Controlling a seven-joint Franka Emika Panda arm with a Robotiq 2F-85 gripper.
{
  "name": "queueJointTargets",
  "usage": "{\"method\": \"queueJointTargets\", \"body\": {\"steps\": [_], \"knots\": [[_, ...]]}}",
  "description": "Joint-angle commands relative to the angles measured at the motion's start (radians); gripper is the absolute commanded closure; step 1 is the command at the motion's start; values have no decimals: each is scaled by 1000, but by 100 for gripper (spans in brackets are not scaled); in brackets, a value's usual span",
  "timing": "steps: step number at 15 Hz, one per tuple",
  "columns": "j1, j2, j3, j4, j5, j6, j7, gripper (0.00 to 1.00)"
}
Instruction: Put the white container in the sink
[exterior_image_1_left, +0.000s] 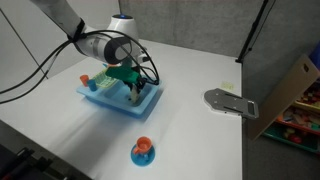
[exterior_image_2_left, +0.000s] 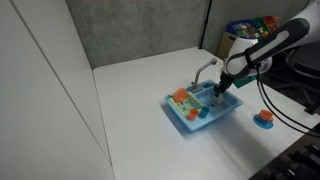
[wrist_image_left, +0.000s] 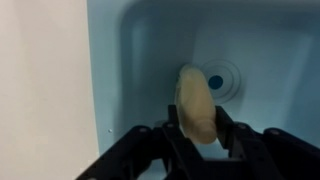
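Observation:
My gripper is opening around the white container, a cream rounded cup, and is letting go of it just over the basin of the light blue sink, near the drain. In both exterior views the gripper is lowered into the sink and the container shows below it. The grey faucet stands at the sink's back edge.
An orange cup on a blue saucer stands on the white table in front of the sink. A flat grey plate-like object lies near the table edge. The sink's side rack holds colourful items.

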Motion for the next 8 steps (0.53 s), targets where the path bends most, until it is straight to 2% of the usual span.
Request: {"method": "queueJointTargets", "body": {"steps": [1,4,5,8], "knots": [[-22,14,17,20,-2,12,-20,28],[-23,3,14,10,-5,11,-21,4],[-21,-3,10,7,-7,9,-17,1],[-17,-29,2,-8,-11,-13,-7,0]]}}
